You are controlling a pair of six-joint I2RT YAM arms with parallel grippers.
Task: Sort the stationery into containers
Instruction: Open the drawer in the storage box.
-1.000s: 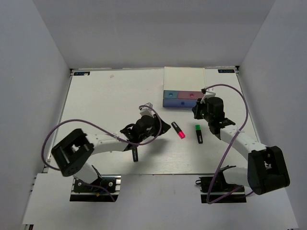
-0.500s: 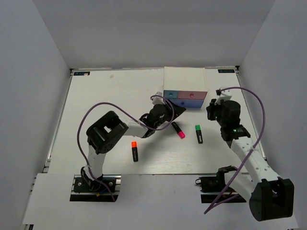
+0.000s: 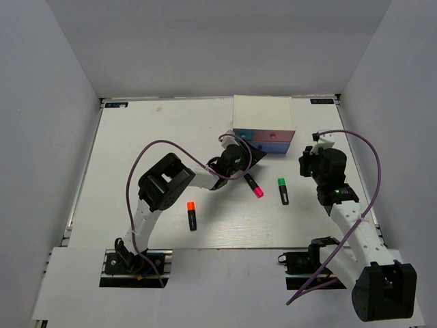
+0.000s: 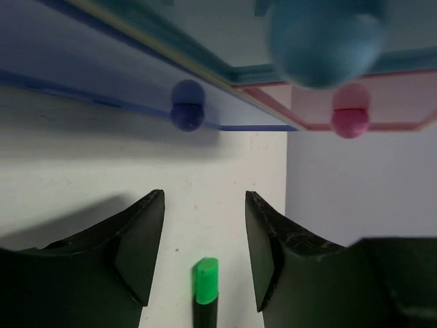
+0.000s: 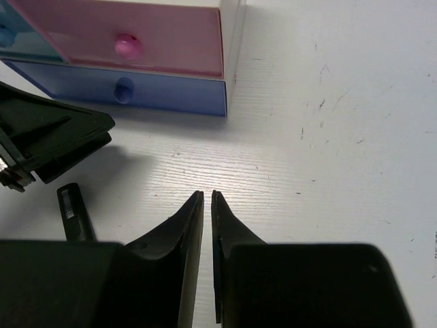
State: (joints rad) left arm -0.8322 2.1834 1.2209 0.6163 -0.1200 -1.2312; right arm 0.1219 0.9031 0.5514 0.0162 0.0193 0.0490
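Observation:
The cabinet (image 3: pixel 263 113) stands at the back right, its blue drawer (image 5: pixel 136 89) and pink drawer (image 5: pixel 157 41) facing me. My left gripper (image 3: pixel 250 152) hangs open just before the blue drawer's knob (image 4: pixel 186 113), holding nothing (image 4: pixel 205 198). The green-capped marker (image 4: pixel 205 281) lies on the table, showing low between those fingers and untouched. The pink-capped marker (image 3: pixel 254 186) and the green-capped one (image 3: pixel 282 190) lie mid-table, the orange-capped marker (image 3: pixel 192 214) further left. My right gripper (image 3: pixel 306 162) sits right of the cabinet, its jaws (image 5: pixel 207 195) closed to a thin slit, empty.
A third, teal drawer knob (image 4: pixel 321 34) looms blurred close to the left wrist camera. The left gripper's black body (image 5: pixel 48 140) and a marker's black end (image 5: pixel 75 212) lie left of my right fingers. The table's right edge (image 3: pixel 355 164) runs near the right arm.
The left arm has swung from mid-table up to the cabinet front and its jaws have opened. The right gripper has drawn back to the right, away from the drawer fronts.

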